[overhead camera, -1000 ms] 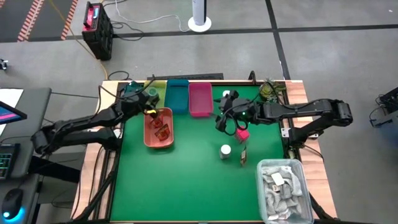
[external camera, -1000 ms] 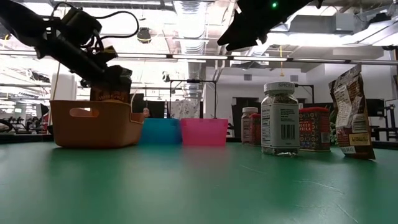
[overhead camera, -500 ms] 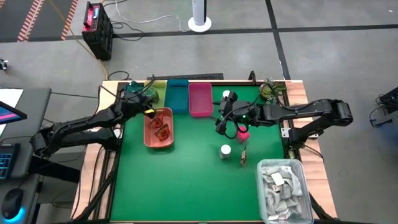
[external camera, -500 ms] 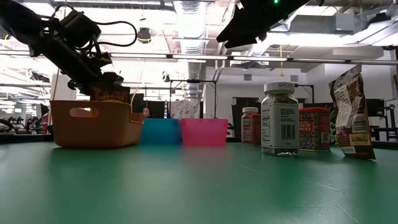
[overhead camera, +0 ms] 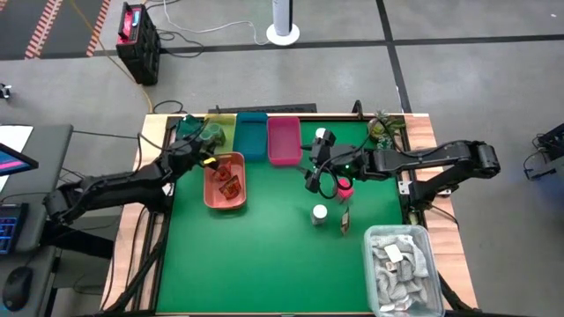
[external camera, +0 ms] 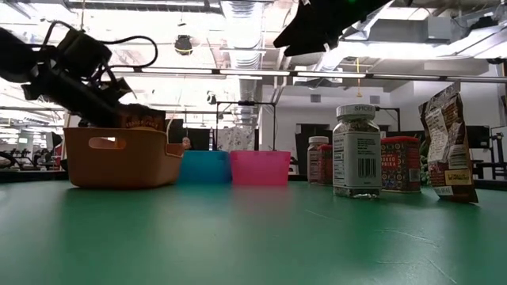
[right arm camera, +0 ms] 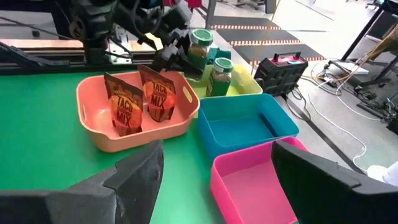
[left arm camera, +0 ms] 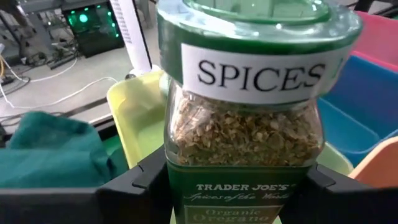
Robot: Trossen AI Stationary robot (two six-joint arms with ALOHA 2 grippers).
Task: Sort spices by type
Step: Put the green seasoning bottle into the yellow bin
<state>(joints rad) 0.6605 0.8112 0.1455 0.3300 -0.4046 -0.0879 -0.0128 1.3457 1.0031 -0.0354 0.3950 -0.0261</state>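
Observation:
My left gripper [overhead camera: 208, 139] is shut on a green-capped jar of dried herbs [left arm camera: 245, 124] labelled SPICES, over the yellow tray [left arm camera: 134, 112] at the table's far left. A second green-capped jar [right arm camera: 221, 74] stands in that tray. Two red-brown sachets [right arm camera: 140, 99] stand upright in the orange tray [overhead camera: 222, 183]. My right gripper [overhead camera: 322, 176] hangs open and empty above the table's middle right, beside a pink pack [overhead camera: 344, 187]. A white-capped jar [overhead camera: 320, 213] and a sachet [overhead camera: 345, 220] stand nearer; another white-capped jar [overhead camera: 322, 136] stands farther off. My left gripper pinches the jar's lower body [left arm camera: 186, 193] between its two fingers [left arm camera: 140, 183], one on each side of the green label. The jar stays upright, cap on top. In the right wrist view the jar [right arm camera: 200, 43] is lifted clear above the yellow tray.
Yellow, blue [overhead camera: 252, 136] and pink [overhead camera: 283, 139] trays lie side by side along the far edge, the orange tray just nearer. A grey bin of rags [overhead camera: 398, 257] fills the near right corner. Bare green mat [overhead camera: 256, 264] lies across the near half.
My left gripper, shut on the green jar, has only dropped a little at the table's far left. The sachets stay in the orange tray.

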